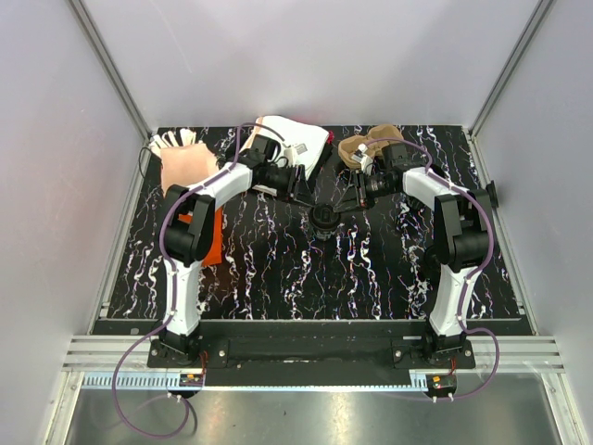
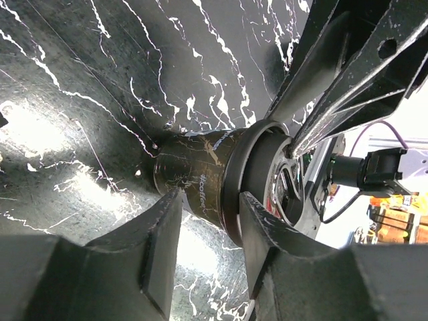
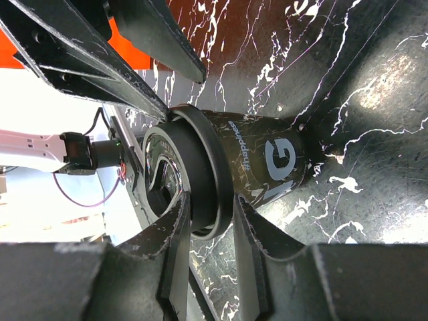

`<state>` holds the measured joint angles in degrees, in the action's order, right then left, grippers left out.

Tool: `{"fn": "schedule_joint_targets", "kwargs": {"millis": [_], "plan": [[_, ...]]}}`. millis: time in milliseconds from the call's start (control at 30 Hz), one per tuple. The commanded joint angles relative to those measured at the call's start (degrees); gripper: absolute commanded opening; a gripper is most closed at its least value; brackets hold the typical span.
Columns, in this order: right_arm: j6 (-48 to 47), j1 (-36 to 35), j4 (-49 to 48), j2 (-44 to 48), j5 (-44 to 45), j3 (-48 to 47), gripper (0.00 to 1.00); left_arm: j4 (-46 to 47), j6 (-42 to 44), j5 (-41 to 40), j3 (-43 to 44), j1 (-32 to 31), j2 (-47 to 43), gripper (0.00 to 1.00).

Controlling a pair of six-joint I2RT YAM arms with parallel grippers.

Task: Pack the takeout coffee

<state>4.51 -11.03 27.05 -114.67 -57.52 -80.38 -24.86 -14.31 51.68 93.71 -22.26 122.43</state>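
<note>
Takeout coffee (image 1: 324,222), a small black round tapered disposable cup with white print and a glossy lipped lid fitted, stood upright on the black white-veined marble-pattern table (image 1: 278,269), directly between the two grippers. Left gripper (image 2: 208,214) was released, its scuffed matte black fingers parted with slack either side of the lid rim. Right gripper (image 3: 210,227) bracketed the same rim closely and was clamped on it. Packing appeared barely begun: the brown moulded cardboard cup tray (image 1: 369,146) lay beyond the right gripper, apart from the cup. Transfer into a hollow was not yet done.
</note>
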Motion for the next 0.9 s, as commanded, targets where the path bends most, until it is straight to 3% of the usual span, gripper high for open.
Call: {"fn": "schedule_joint_targets", "kwargs": {"millis": [0,400,867], "plan": [[-4.2,-0.9,0.0,-0.1,9.3,0.7,0.14,-6.4,5.3,-6.2,-0.2,-2.2,0.0,0.4],[-7.4,-2.7,-1.3,2.0,13.4,4.3,0.14,-12.9,11.4,-16.2,-1.5,-5.6,2.4,0.22],[-9.1,-3.9,-1.9,3.1,15.5,5.8,0.13,-20.4,14.0,-20.4,1.4,-7.9,7.9,0.12]]}}
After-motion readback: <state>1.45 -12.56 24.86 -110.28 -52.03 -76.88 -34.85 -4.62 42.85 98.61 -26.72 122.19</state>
